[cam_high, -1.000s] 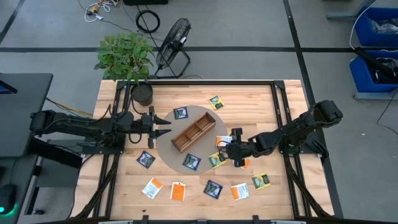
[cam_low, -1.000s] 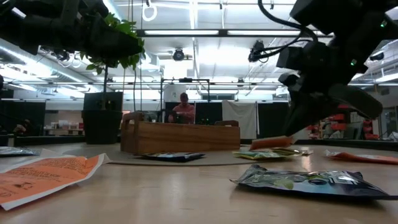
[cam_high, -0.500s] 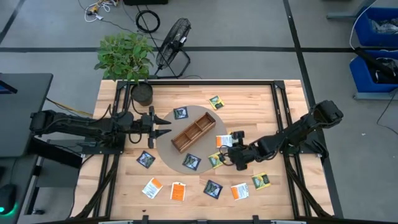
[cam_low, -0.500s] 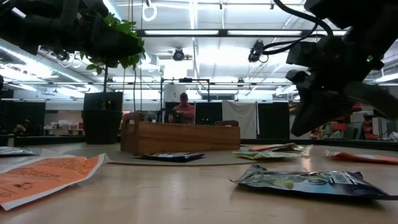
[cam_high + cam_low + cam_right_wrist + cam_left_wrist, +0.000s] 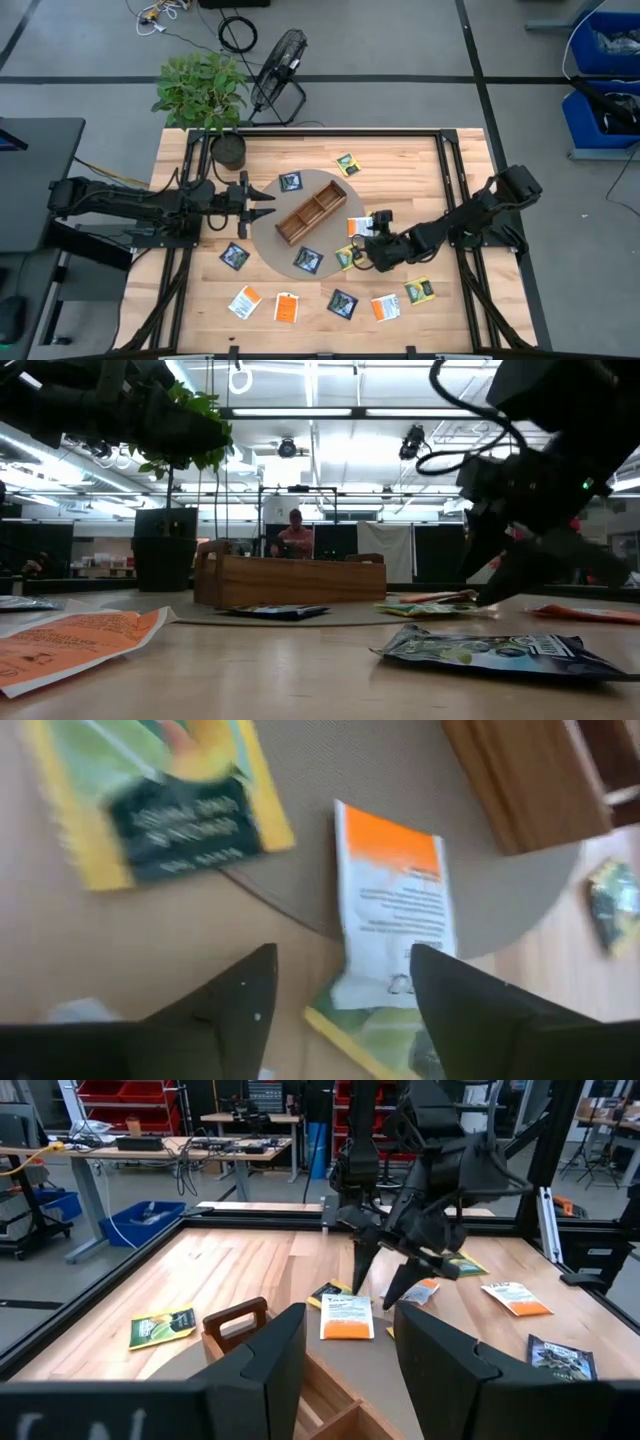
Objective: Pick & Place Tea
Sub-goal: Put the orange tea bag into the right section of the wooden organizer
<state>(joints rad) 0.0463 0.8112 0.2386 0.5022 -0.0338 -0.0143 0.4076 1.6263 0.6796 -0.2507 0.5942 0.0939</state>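
The right gripper [image 5: 362,243] is hovering low over the table's right half with its dark fingers spread wide and nothing between them. Just beneath them an orange-and-white tea packet [image 5: 392,905] is lying flat, half on the round grey mat [image 5: 262,242] and half overlapping a yellow-green packet [image 5: 347,258]; its small print is not legible. A second yellow-green packet with a dark label panel [image 5: 160,798] is lying close by.

The left gripper [image 5: 262,198] is waiting at the mat's left edge, fingers parted a moderate way around empty air, pointing at the wooden compartment tray [image 5: 311,210]. The tray is a long brown box with dividers and a cut-out handle end, sitting diagonally on the mat.

The remaining tea packets, all thin, flat and square with crimped foil edges, are lying scattered on the pale butcher-block tabletop [image 5: 400,160]: dark navy packets [image 5: 342,302] and orange-and-white ones [image 5: 286,307] along the near edge, others beyond the tray.

A black frame is bordering the table. A potted plant [image 5: 203,92] is standing on the tabletop at its back left corner, and a floor fan [image 5: 277,60] is standing behind the table on grey floor. In the low view a person [image 5: 295,532] is sitting far back in a workshop room under strip lights.
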